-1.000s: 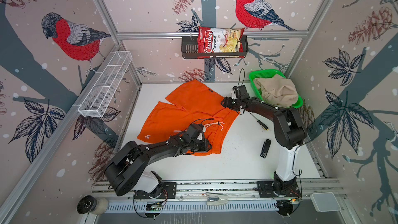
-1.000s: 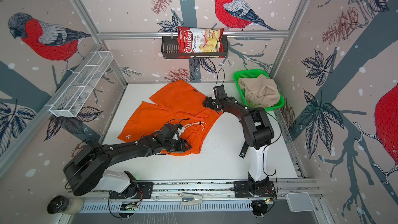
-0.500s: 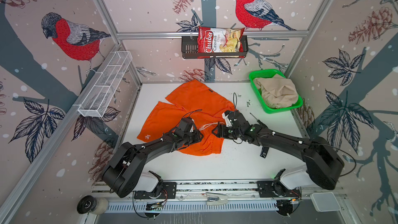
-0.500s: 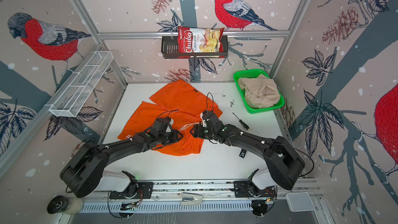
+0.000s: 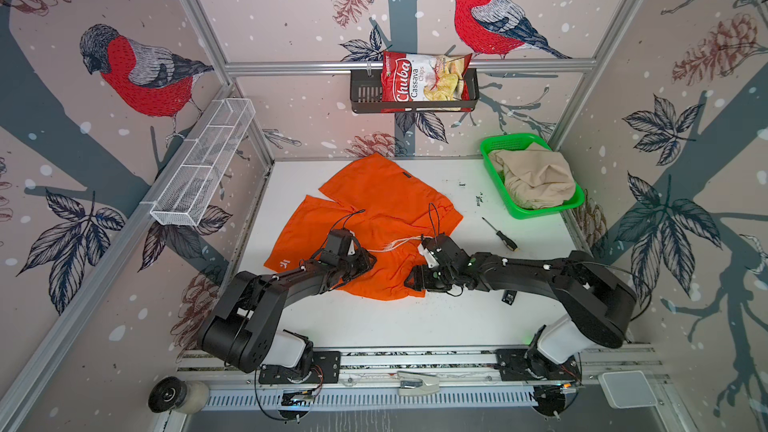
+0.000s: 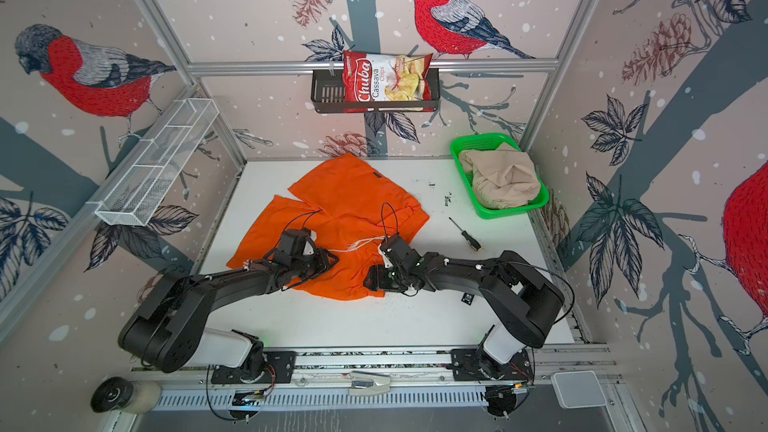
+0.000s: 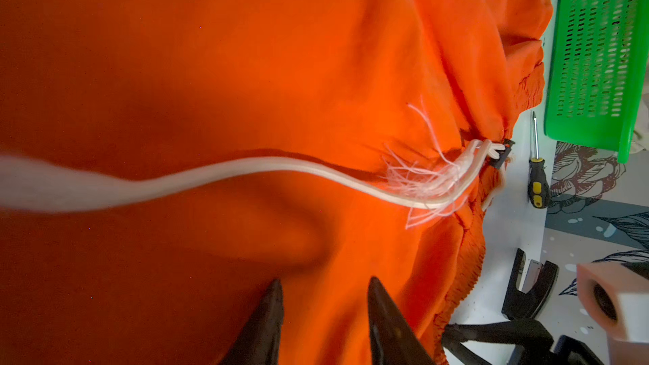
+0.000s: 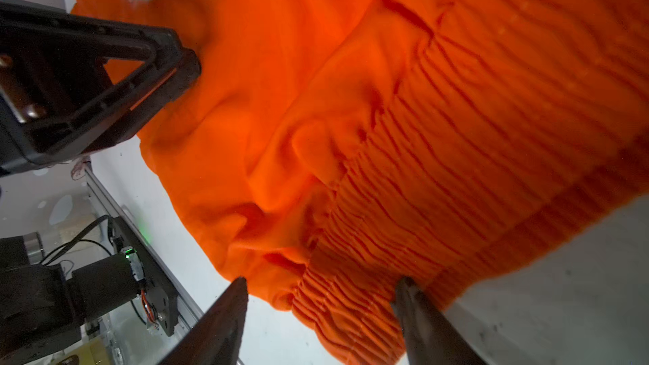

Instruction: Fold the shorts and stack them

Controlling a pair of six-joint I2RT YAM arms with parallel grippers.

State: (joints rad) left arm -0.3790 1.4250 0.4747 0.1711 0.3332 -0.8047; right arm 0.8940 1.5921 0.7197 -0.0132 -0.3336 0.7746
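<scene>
The orange shorts [image 5: 374,197] [image 6: 345,193] lie spread on the white table, gathered waist toward the near right, white drawstring [image 5: 395,243] [image 7: 246,166] trailing across them. My left gripper [image 5: 365,261] [image 6: 328,261] [image 7: 325,286] rests low over the cloth near the waist, open, with orange fabric under its fingertips. My right gripper [image 5: 411,280] [image 6: 370,278] [image 8: 323,282] is open at the waistband's near corner, its fingers on either side of the gathered elastic. The beige shorts [image 5: 536,176] [image 6: 503,178] sit crumpled in the green basket [image 5: 490,147] [image 6: 461,147].
A screwdriver [image 5: 500,234] [image 6: 467,234] [image 7: 535,170] lies on the table between the orange shorts and the basket. A small black part [image 5: 509,296] lies by my right arm. A chips bag [image 5: 424,81] sits in a black rack on the back wall; a white wire shelf [image 5: 203,164] hangs left.
My right gripper has swung from the shorts' far right edge by the basket down to the near waistband corner. The left gripper has shifted slightly left on the cloth.
</scene>
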